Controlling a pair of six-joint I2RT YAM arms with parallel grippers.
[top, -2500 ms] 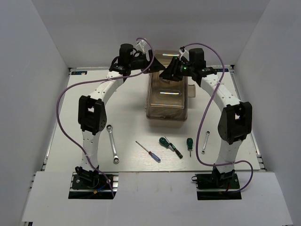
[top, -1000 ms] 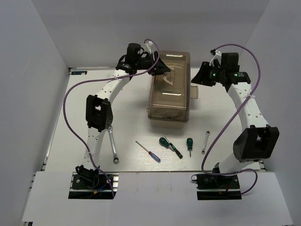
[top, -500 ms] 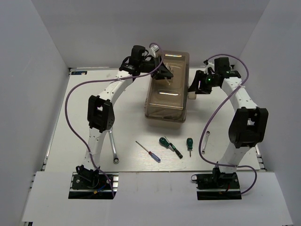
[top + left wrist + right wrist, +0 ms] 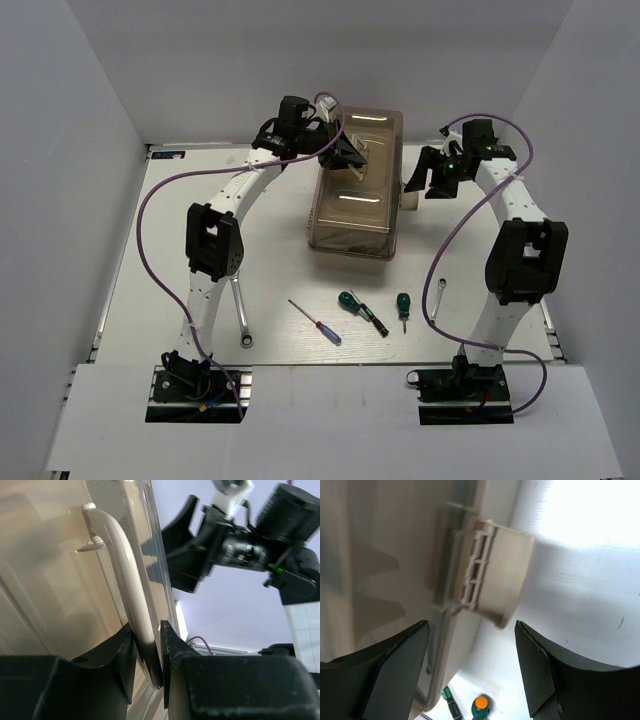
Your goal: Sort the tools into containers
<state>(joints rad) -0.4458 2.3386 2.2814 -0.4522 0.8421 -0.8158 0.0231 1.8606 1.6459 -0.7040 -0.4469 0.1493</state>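
The left gripper [image 4: 147, 655] is clenched on the toolbox's handle [image 4: 125, 565], a smooth, pale, rounded bar arcing off the lid, with a black finger [image 4: 122, 665] pressed to each side. Beneath it the lid [image 4: 45, 580] is glossy, smoky brown and see-through.

The right gripper [image 4: 470, 680] is released. Its black wedge-shaped fingers [image 4: 395, 675] are spread wide before a beige ribbed latch [image 4: 495, 575] that juts from the toolbox's right wall, and neither finger touches it.

From above, the toolbox [image 4: 355, 215] is a round-cornered rectangle lying lengthwise at the far middle of the white table [image 4: 150, 240]. Bare surface runs along both its long sides.

Nearer the arm bases, well apart from the box, the tools lie in a loose row:
- a long silver wrench [image 4: 240, 315], just beside the left arm
- a thin red-and-blue screwdriver [image 4: 316, 322]
- a long green-handled screwdriver [image 4: 362, 311]
- a stubby green-handled screwdriver [image 4: 403, 310]
- a short silver wrench [image 4: 437, 302], near the right arm
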